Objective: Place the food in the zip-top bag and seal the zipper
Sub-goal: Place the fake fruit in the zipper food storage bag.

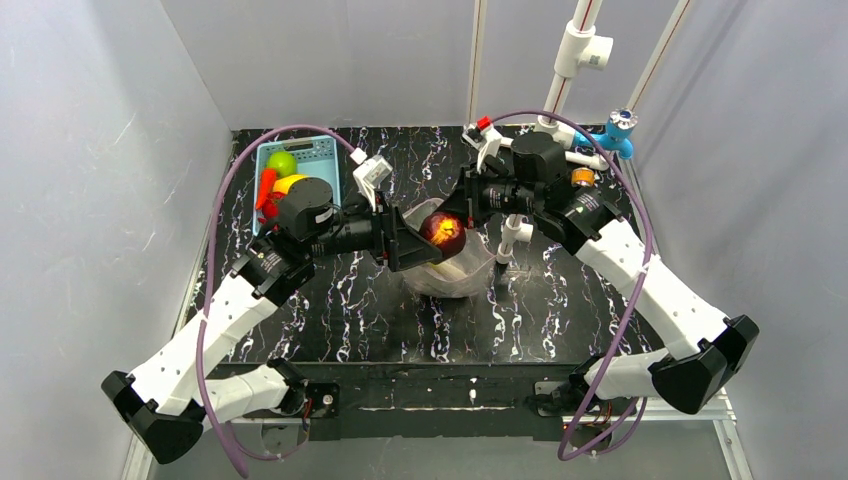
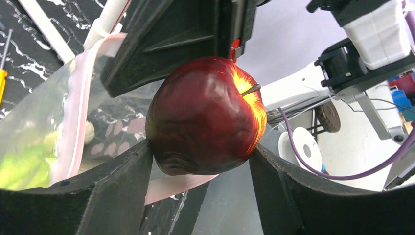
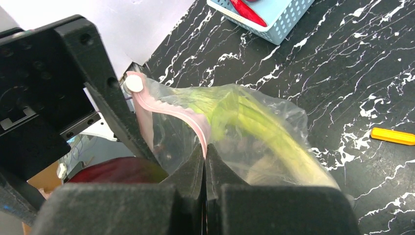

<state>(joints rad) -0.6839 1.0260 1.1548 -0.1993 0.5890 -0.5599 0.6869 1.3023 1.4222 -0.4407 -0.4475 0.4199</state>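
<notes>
The left gripper (image 2: 198, 152) grips the dark red apple (image 2: 205, 115) between both fingers, right at the mouth of the bag (image 3: 274, 122). The right gripper (image 3: 205, 156) is pinched tight on the pink zipper strip (image 3: 171, 110). A leek (image 3: 254, 122) lies inside the bag, over the table (image 3: 342, 73).

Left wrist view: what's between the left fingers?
The dark red apple sits between the left fingers, touching both, at the zip-top bag mouth. The left wrist view shows it; the top view agrees.
</notes>
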